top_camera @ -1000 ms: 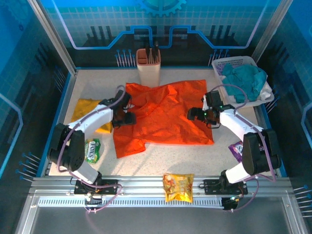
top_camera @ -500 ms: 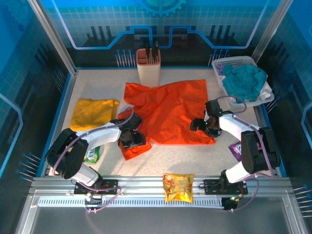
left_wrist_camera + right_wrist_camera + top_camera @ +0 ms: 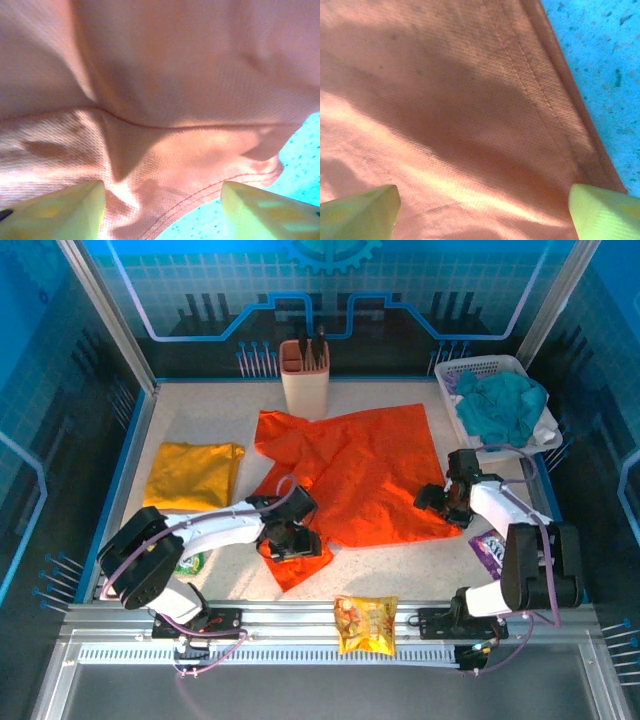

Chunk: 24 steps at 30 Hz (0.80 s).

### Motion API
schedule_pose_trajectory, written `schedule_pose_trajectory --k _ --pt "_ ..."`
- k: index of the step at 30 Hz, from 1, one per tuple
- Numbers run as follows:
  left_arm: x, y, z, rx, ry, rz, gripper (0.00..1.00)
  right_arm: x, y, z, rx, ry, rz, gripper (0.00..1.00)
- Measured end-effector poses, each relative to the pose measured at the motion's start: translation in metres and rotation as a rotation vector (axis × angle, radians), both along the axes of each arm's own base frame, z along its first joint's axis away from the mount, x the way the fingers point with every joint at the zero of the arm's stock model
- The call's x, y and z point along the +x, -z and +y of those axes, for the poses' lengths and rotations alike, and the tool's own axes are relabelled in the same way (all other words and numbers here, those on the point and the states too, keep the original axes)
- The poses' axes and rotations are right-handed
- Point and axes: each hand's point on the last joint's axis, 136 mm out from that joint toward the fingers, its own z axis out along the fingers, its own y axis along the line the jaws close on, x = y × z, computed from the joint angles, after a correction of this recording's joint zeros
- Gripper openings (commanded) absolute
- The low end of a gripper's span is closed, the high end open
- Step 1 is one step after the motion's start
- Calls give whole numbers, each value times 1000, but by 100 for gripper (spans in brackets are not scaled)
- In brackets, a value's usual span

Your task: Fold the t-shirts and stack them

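The bright orange t-shirt (image 3: 360,475) lies spread and wrinkled across the middle of the table. The mustard yellow t-shirt (image 3: 192,475) lies folded at the left. My left gripper (image 3: 290,540) sits low on the orange shirt's near-left corner. In the left wrist view the left gripper (image 3: 162,217) is open, its fingers (image 3: 70,210) wide apart over the orange shirt (image 3: 165,100), whose stitched hem meets the table there. My right gripper (image 3: 445,502) rests on the near-right corner. Up close the right gripper (image 3: 482,215) is open, with the orange shirt (image 3: 450,115) flat between its fingers.
A tan utensil holder (image 3: 304,375) stands at the back behind the shirt. A white basket (image 3: 470,368) at the back right holds a teal-green cloth (image 3: 505,405). Snack packets lie near the front: green (image 3: 188,562), orange-yellow (image 3: 365,623), purple (image 3: 488,548).
Both grippers have moved toward the near edge, the left also rightward and the right outward. The orange shirt's near corners shifted with them, so its lower part is pulled forward.
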Motion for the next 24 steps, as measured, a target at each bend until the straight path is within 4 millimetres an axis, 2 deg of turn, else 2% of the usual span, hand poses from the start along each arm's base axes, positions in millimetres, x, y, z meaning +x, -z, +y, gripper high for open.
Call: schedule_pose_trajectory --k 3,7,10,13,18,20,24 --pt "38 -37 20 -59 -80 -77 65 0 -11 0 -2 -3 -34 89" --pt "109 -96 62 -112 -213 -255 65 2 -27 4 -8 -39 -91 91" --pt "148 -115 91 -101 -268 -333 62 6 -43 21 -8 -120 -145 91" --pt "187 -110 118 -77 -317 -349 58 8 -61 54 10 -245 -210 91" --pt "252 -73 157 -74 -419 -315 57 -5 -81 129 66 -486 -300 91" --pt "270 -60 162 -87 -439 -305 57 -12 -84 156 92 -566 -325 91" --pt "300 -49 151 -152 -450 -307 56 -24 -85 207 129 -702 -349 90"
